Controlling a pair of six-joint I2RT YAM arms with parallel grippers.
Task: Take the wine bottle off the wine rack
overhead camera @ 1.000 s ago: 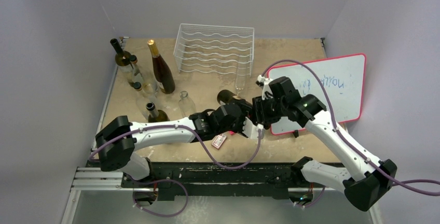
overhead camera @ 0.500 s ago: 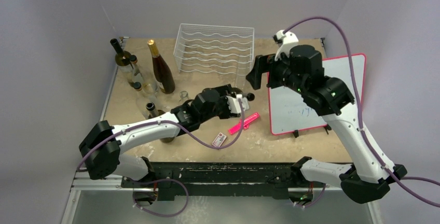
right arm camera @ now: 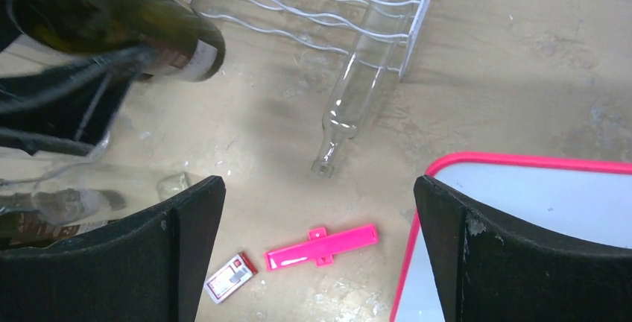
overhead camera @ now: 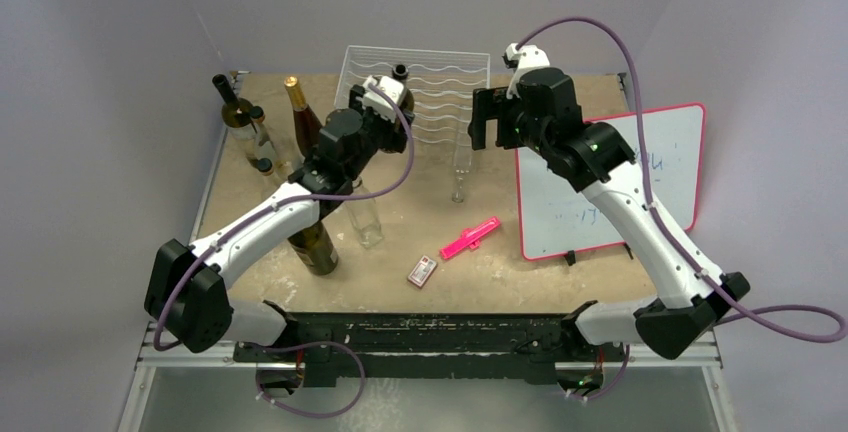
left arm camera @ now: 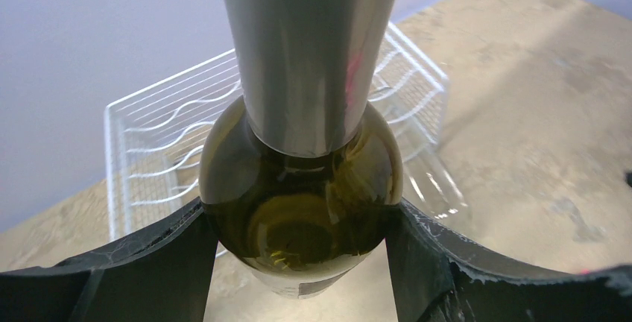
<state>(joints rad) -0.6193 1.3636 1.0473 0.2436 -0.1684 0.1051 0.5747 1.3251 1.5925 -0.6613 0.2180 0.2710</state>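
A dark green wine bottle [left arm camera: 298, 188] with a grey foil neck is clamped between my left gripper's fingers [left arm camera: 179, 262]. In the top view my left gripper [overhead camera: 383, 104] holds it up over the front left of the white wire wine rack [overhead camera: 440, 82], the bottle's cap [overhead camera: 400, 70] pointing toward the back. The same bottle [right arm camera: 112, 16] shows at the top left of the right wrist view. My right gripper [overhead camera: 487, 118] hangs open and empty just right of the rack. A clear empty bottle [overhead camera: 461, 162] lies in the rack's rightmost lane, neck sticking out the front.
Several bottles stand at the back left [overhead camera: 310, 137], with a clear one [overhead camera: 365, 217] and a dark one [overhead camera: 312, 242] nearer. A pink clip [overhead camera: 470, 237] and a small red-white box [overhead camera: 423, 271] lie in front. A pink-framed whiteboard [overhead camera: 610, 182] fills the right.
My left arm carried the dark bottle from the table's middle up and back to the rack. My right gripper opened, let go and rose to the rack's right side.
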